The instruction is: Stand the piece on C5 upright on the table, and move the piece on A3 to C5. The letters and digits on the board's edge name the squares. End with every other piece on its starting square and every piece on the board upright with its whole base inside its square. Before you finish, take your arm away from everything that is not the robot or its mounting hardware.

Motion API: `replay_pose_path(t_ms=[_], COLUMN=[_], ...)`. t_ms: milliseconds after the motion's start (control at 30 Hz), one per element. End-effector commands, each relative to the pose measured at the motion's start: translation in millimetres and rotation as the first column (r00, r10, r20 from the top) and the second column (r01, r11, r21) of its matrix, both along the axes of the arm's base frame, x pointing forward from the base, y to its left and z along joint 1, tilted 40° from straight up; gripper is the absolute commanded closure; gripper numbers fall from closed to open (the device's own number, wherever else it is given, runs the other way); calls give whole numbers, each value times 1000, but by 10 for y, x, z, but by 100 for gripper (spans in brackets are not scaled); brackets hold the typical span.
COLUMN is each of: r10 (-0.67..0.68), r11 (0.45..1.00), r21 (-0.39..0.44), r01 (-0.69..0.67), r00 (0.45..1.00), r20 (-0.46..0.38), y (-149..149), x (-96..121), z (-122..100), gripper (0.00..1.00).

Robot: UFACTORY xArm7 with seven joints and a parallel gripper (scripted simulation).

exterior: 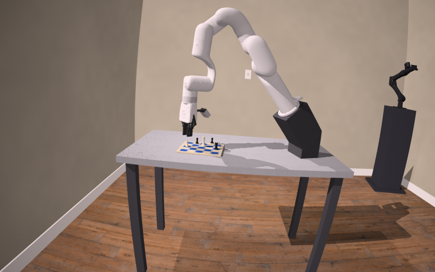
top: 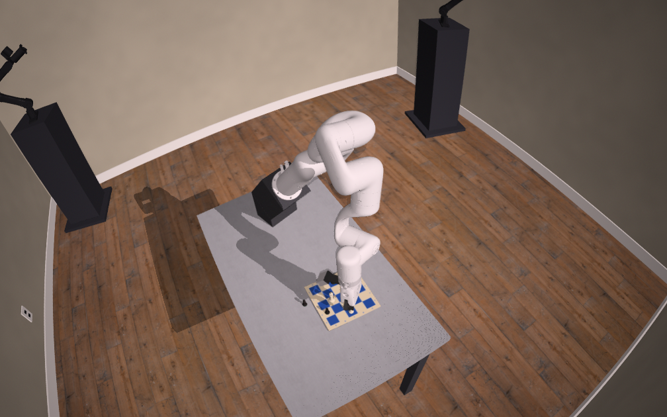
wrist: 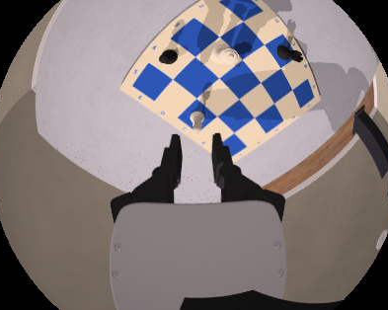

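Grey table (top: 284, 337) (exterior: 253, 159) (wrist: 86, 99): one | chessboard (top: 368, 302) (exterior: 184, 150) (wrist: 152, 81): one | pale pieces (top: 331, 296) (exterior: 203, 141) (wrist: 197, 118): two | black pieces (top: 327, 311) (exterior: 215, 145) (wrist: 169, 56): three | hand (top: 348, 306) (exterior: 187, 134) (wrist: 196, 144): one, released, empty

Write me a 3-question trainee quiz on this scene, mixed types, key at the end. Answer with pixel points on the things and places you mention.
1. Multiple choice: What colour is the square under the white pawn (top: 351, 311) (exterior: 187, 143) (wrist: 197, 119)?
A) cream
B) blue
C) black

2. True or false: The tool (top: 348, 306) (exterior: 187, 134) (wrist: 196, 144) is gripping the white king (top: 331, 296) (exterior: 203, 140) (wrist: 227, 55).

3. Fill in: One black pawn (top: 304, 303) (exterior: 212, 140) stands off the board (top: 331, 327) (exterior: 179, 151) (wrist: 171, 106), directly on the ____.

Key: 1 B; 2 false; 3 table (top: 284, 352) (exterior: 263, 155) (wrist: 86, 114)
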State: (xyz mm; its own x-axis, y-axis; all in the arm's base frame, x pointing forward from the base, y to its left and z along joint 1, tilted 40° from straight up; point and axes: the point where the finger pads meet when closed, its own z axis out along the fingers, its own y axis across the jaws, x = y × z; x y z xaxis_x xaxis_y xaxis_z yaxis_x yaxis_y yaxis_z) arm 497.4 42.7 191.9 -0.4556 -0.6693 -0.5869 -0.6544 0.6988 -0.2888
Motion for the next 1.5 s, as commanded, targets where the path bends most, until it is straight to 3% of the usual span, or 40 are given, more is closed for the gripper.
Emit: replay_pose_path(t_ms=[0,333,367,1167,1467], r10=[-1,-1,-1,-1,-1], r11=[1000,1000,1000,1000,1000], r21=[-5,-5,-5,-5,-5], r01=[1,1,1,1,1], r00=[1000,1000,1000,1000,1000], r20=[-16,-16,-16,-16,-16], y=[-47,-98,-98,-99,-155], x=[-113,-233,-233,-237,-371], z=[157,314,314,318,492], gripper=[66,66,0,0,0])
